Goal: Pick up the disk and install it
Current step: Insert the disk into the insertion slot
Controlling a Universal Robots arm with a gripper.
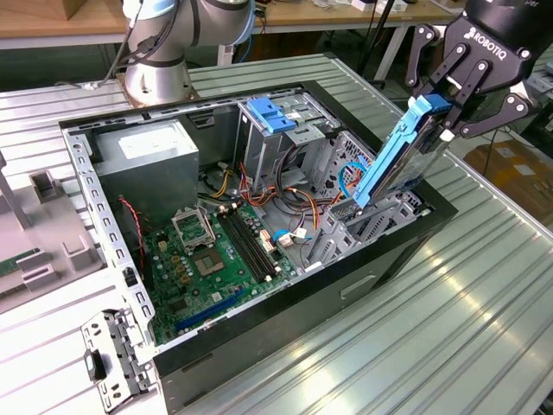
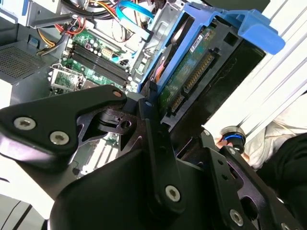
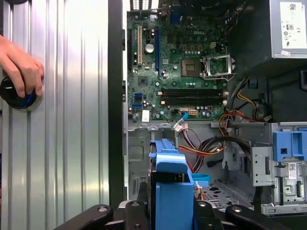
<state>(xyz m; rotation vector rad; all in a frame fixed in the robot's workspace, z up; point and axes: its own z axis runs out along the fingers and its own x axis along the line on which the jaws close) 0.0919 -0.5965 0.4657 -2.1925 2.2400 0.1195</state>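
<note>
Pick-up looks done: the gripper (image 1: 437, 115), jaws clamped on the disk's (image 1: 389, 169) upper end, holds it upright, lower end entering the computer case's (image 1: 346, 294) corner bay, not yet seated.

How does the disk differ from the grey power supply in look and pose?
The disk is a thin slab in a blue frame; the power supply is a bulky grey box with a white sticker. The disk stands upright, its top end gripped by the hand; the power supply sits level in a corner of the case. Both are rectangular.
</note>
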